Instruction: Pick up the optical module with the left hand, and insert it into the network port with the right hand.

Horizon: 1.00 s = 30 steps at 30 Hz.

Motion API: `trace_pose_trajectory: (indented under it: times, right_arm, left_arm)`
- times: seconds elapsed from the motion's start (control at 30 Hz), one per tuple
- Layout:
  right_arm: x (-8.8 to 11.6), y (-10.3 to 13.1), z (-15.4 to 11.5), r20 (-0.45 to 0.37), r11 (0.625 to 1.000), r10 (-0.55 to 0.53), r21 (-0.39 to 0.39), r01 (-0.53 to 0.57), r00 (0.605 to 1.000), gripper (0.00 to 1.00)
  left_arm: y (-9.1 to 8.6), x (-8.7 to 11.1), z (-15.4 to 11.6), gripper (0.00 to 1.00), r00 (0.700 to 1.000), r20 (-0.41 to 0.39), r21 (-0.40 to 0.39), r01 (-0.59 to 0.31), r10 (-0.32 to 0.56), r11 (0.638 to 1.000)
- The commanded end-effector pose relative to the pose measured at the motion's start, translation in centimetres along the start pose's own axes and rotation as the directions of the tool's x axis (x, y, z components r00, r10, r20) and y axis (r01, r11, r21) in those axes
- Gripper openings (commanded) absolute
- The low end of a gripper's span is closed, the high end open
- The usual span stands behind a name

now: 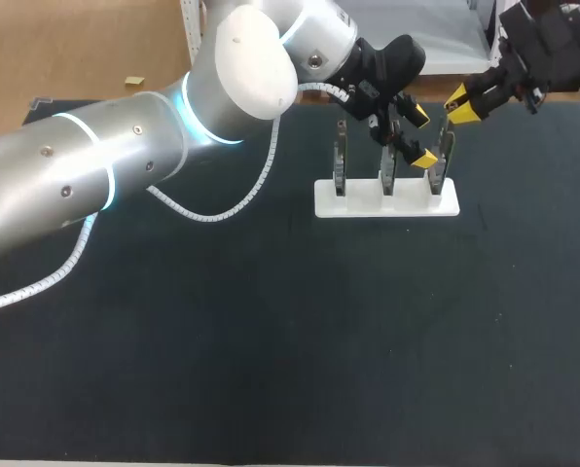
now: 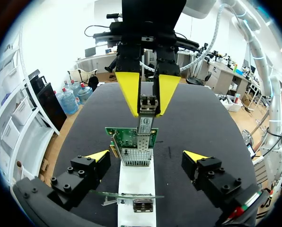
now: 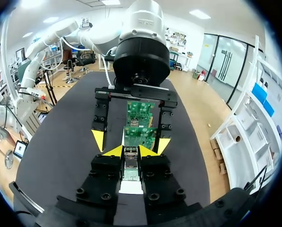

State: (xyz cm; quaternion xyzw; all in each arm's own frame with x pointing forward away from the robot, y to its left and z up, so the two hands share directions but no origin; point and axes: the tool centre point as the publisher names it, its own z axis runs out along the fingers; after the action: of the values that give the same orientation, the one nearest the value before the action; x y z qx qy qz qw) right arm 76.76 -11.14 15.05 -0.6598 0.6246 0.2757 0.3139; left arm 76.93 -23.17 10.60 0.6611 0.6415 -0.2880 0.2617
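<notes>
The dark worktop (image 1: pixel 271 370) carries one landmark, a white stand (image 1: pixel 368 206) with circuit cards standing upright in it; everything else is placed from that stand. The left arm (image 1: pixel 125 165) comes in as a big silver sweep and ends over the stand; the right arm (image 1: pixel 553 39) hangs just beyond the end of the stand on its own side. The network card (image 2: pixel 131 137) in question stands at that same end.

The left tool (image 1: pixel 422 138) is spread wide, one yellow tip on each side of the card above the stand, gripping nothing. The right tool (image 1: pixel 461 105) is closed on the optical module (image 2: pixel 147 111), both yellow tips pressed to its sides. The module points down at the card, and its lower end meets the metal network port (image 2: pixel 137 153) on the card's upper edge. How far it has gone in I cannot tell.

By my reading, the pick-up and hand-over are done and the insertion is in hand. The next move calls for the right tool to open and let go of the module. The module must stay square to the opening, since a tilt could jam it or rock the card in the stand. Only then should the right tool draw back.
</notes>
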Motion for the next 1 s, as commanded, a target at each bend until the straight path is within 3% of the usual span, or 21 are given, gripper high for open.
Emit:
trace_pose_trajectory:
  times: [0.03,0.1,0.13,0.17,0.43,0.8,0.83,0.9,1.0]
  right_arm:
    - [0.1,0.0,0.3,-0.001,1.0,0.002,-0.001,-0.002,1.0,0.0]
    - [0.2,0.0,0.3,-0.001,1.0,0.004,-0.001,-0.004,1.0,0.0]
    - [0.2,0.0,0.3,-0.001,1.0,0.006,-0.001,-0.006,1.0,0.27]
    - [0.2,0.0,0.3,0.003,1.0,0.013,-0.003,-0.013,1.0,1.0]
    - [-0.3,0.0,-0.6,0.032,0.999,0.037,0.0,-0.037,0.999,1.0]
    - [-1.7,-0.5,-3.0,0.151,0.997,0.077,-0.014,-0.076,0.986,1.0]
    - [-1.7,-0.5,-3.0,0.148,0.997,0.073,-0.014,-0.072,0.986,0.47]
    - [-1.7,-0.6,-2.9,0.149,0.998,0.067,-0.011,-0.066,0.987,0.0]
    - [-1.3,-0.6,-2.4,0.144,0.998,0.064,-0.014,-0.062,0.988,0.0]
  left_arm:
    - [0.2,-0.2,0.0,1.0,1.0,-0.007,0.003,0.003,-0.003,1.0]
    - [0.2,-0.2,0.0,1.0,1.0,-0.007,0.003,0.003,-0.003,1.0]
    - [0.2,-0.2,0.0,1.0,1.0,-0.007,0.003,0.003,-0.003,1.0]
    - [0.2,-0.2,0.0,1.0,1.0,-0.007,0.003,0.003,-0.003,1.0]
    - [0.2,-0.2,0.0,1.0,1.0,-0.007,0.003,0.003,-0.003,1.0]
    - [0.2,-0.2,0.0,1.0,1.0,-0.007,0.003,0.003,-0.003,1.0]
    - [0.2,-0.2,0.0,1.0,1.0,-0.007,0.003,0.003,-0.003,1.0]
    - [0.2,-0.2,0.0,1.0,1.0,-0.007,0.003,0.003,-0.003,1.0]
    - [0.2,-0.2,0.0,1.0,1.0,-0.007,0.003,0.003,-0.003,1.0]
